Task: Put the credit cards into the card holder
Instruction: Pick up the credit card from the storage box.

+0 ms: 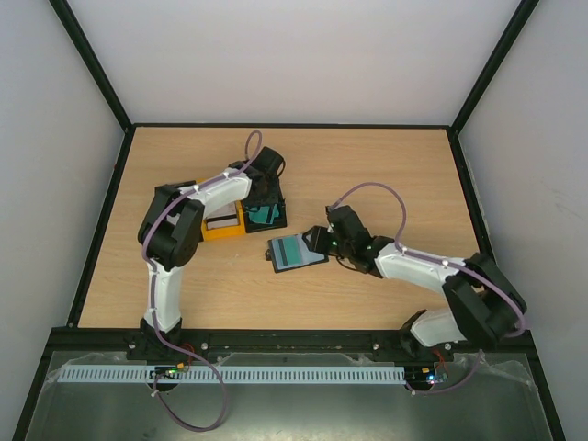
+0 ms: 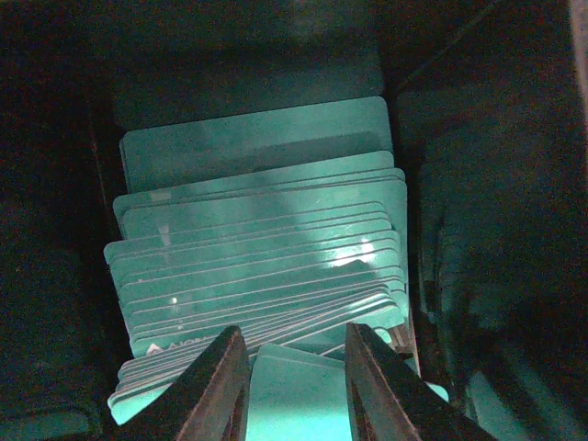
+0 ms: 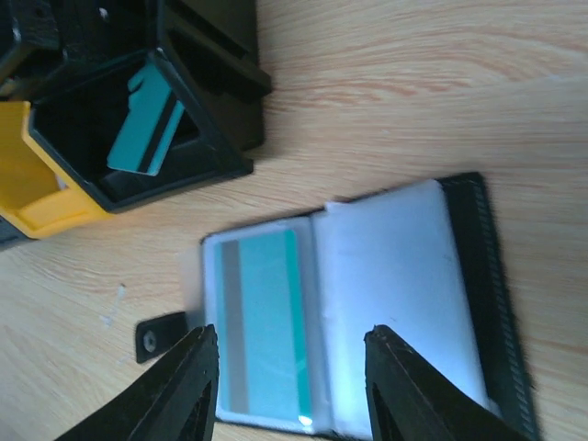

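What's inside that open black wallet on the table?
One teal card with a grey stripe lies in the wallet. A pale flap covers the other half, so anything under it is hidden.

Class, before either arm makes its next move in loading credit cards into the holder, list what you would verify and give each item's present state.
1. Card holder lies open on the table: ok.
2. One teal card sits in a slot of the holder: ok.
3. Right pincer is open above the holder: ok.
4. Left pincer is down in the black bin over the card stack: ok.
5. Left pincer grips the single card between its fingers: no, as the fingers are still apart.
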Tool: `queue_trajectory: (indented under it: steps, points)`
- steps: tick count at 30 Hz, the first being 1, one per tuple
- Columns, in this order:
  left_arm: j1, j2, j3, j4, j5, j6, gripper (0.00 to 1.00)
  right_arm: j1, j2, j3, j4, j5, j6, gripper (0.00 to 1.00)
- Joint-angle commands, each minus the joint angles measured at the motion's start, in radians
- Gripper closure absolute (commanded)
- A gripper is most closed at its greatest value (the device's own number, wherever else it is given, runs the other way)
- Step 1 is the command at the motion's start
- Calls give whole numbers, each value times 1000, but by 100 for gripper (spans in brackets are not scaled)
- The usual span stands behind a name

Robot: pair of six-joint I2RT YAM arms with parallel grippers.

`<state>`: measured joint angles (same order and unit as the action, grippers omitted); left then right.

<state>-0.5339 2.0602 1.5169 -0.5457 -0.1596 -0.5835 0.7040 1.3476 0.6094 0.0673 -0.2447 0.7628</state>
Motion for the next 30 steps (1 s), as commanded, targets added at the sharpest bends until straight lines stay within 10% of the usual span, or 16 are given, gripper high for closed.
queue_trajectory:
  steps: [1,13,30]
  points:
    - [-2,-37,-20,-14,-16,9,68,3,84,52,171,-75,136,56]
    - [-2,-45,-58,2,-13,24,69,93,342,125,464,-93,511,68]
    - [8,-67,-91,17,-4,53,69,94,519,239,507,4,627,73]
